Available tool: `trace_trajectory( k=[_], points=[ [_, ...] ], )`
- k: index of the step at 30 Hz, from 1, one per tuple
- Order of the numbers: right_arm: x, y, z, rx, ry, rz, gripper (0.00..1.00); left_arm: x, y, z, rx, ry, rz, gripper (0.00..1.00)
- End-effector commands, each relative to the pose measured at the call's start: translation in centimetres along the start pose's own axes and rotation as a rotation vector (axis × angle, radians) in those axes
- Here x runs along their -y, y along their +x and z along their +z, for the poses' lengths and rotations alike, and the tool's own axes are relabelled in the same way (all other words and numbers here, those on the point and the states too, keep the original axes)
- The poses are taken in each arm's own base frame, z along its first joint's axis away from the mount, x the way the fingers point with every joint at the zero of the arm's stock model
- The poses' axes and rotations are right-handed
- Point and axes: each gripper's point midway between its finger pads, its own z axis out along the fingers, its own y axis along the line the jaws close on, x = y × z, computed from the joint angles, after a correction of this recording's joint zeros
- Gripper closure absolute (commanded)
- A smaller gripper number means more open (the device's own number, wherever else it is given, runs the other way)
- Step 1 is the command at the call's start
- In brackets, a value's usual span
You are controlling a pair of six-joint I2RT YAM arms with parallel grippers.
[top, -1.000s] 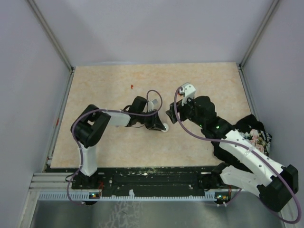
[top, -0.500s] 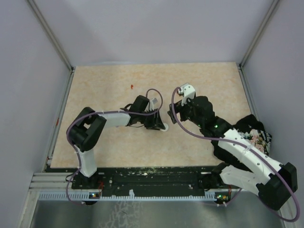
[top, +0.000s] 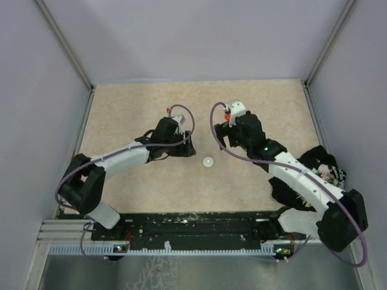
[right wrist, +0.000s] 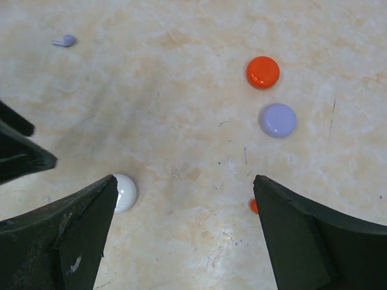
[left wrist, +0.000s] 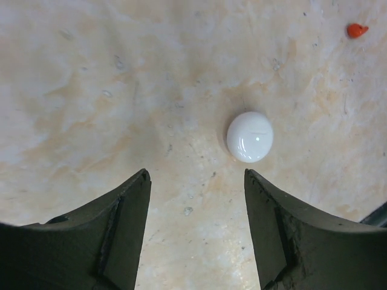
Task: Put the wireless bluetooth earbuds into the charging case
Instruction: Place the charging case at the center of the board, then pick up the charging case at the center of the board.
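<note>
Earbud [right wrist: 254, 206], the red one: finding it lying just beside the wide-open, empty right claw [right wrist: 184, 181], well beyond the less widely open, empty left claw [left wrist: 196, 174].

The table [top: 133, 109] is viewed whole by a fixed camera set high above and behind its near edge, tilted down and forward, from far off. The left wrist view is taken close above the table, aimed nearly straight down, with the left tool [left wrist: 196, 175] framed at the bottom edge. The right wrist view is set likewise over the right tool [right wrist: 184, 180], though a wider patch is covered. One white disc [left wrist: 250, 136] is shared by all three views and is seen largest in the left wrist view.
</note>
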Motion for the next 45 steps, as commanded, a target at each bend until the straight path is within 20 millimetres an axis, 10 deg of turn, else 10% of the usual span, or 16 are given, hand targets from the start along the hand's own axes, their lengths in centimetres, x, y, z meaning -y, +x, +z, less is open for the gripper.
trace_trajectory(
  k=[1,15,28,45],
  points=[
    [3.2,-2.1,1.6,0.016,0.103,0.027,0.06,-3.2,-2.4,-3.0,0.099,-0.163,0.078,0.31],
    [11.3,-0.2,10.3,-0.086,0.115,0.267,0.01,-7.8,-6.3,-11.2,0.36,-0.295,0.1,0.14],
    [14.8,4.4,19.7,-0.221,0.02,0.374,0.02,-9.9,-6.4,-14.1,0.461,-0.364,0.099,0.0],
    [10.1,8.7,15.0,-0.346,-0.136,0.435,0.14,-8.2,-6.6,-13.9,0.484,-0.258,0.112,0.0]
  ],
)
